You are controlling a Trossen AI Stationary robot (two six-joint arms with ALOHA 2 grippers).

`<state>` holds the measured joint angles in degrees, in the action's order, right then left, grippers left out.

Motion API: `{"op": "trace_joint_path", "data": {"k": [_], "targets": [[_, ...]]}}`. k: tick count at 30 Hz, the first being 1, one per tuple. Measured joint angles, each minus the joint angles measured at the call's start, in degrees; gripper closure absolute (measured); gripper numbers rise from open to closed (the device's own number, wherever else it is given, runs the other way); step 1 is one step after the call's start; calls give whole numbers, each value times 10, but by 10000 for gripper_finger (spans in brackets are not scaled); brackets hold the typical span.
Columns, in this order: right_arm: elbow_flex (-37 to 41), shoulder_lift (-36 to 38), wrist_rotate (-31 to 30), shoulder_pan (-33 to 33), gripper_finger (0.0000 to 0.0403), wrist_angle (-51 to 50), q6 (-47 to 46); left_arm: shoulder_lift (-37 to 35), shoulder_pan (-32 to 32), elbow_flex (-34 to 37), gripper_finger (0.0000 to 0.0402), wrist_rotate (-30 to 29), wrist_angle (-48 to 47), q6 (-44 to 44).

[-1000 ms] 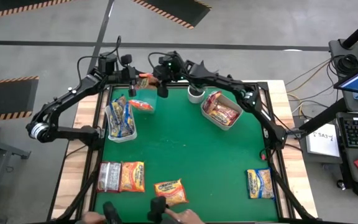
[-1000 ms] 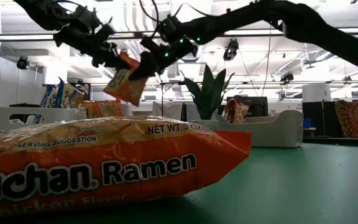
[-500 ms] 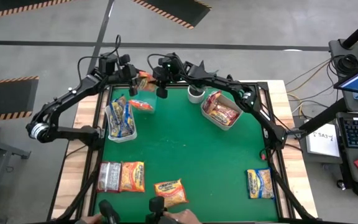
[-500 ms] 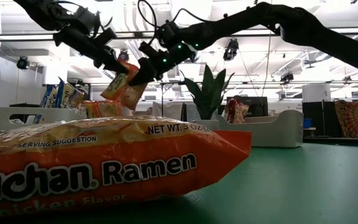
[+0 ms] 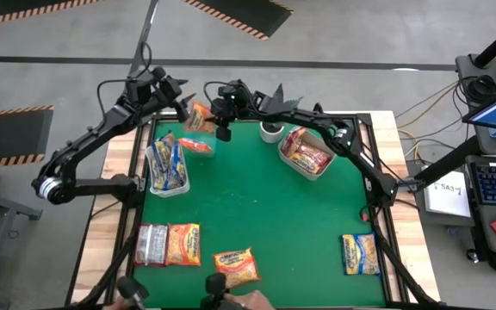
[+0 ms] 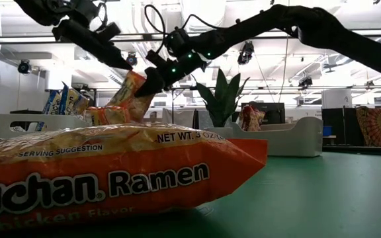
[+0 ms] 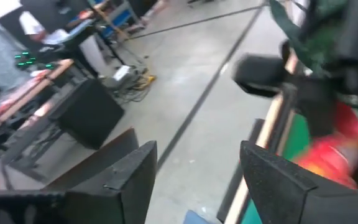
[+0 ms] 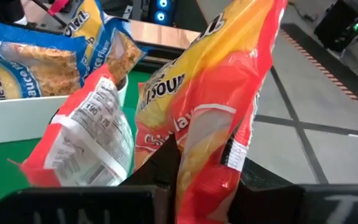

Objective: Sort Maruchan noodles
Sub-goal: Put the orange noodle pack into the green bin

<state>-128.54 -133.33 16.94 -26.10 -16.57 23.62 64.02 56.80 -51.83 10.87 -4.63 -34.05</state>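
Note:
An orange-and-red Maruchan noodle packet [image 5: 199, 116] hangs over the table's far left part, above a clear bin [image 5: 198, 144] that holds another red packet [image 8: 92, 143]. My right gripper [image 5: 210, 114] is shut on the hanging packet [image 6: 129, 92]. My left gripper [image 6: 126, 64] stands open just up and to the left of the packet's top, with nothing between its fingers [image 7: 135, 180]. Other packets lie flat near the table's front: a silvery one [image 5: 151, 244], two orange ones [image 5: 183, 244] [image 5: 237, 265] and a yellow-blue one [image 5: 361, 254]. My right gripper pinches the packet's side edge between its two fingers [image 8: 160, 171], one on each face. The fingers come from the table's right, slanting a little down. The packet stands steeply tilted, its top toward my left gripper, lifted clear of the clear bin below.
A white bin [image 5: 179, 182] at the left holds yellow-blue packets standing on edge. A white bin [image 5: 315, 172] at the far right holds red ones. A potted plant [image 5: 270, 129] stands at the far edge. A person's hands [image 5: 248, 300] show at the near edge.
My left gripper has opened, let go of the orange-and-red packet and drawn up and away toward the far left. My right gripper has shut on the packet and sunk slightly. The packet, which hung from my left gripper, now stands tilted in the right one.

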Motion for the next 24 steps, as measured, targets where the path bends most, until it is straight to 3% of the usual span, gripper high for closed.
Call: {"op": "trace_joint_path", "data": {"k": [7, 18, 24], "targets": [[35, -1, -2, 7, 348, 51, 6, -8, 0, 0, 180, -31, 16, 70], [86, -1, -35, 17, 348, 85, 10, -12, 0, 0, 182, -31, 22, 188], [92, -1, -35, 29, 315, 89, 25, -12, -1, 0, 183, -30, 22, 197]]}}
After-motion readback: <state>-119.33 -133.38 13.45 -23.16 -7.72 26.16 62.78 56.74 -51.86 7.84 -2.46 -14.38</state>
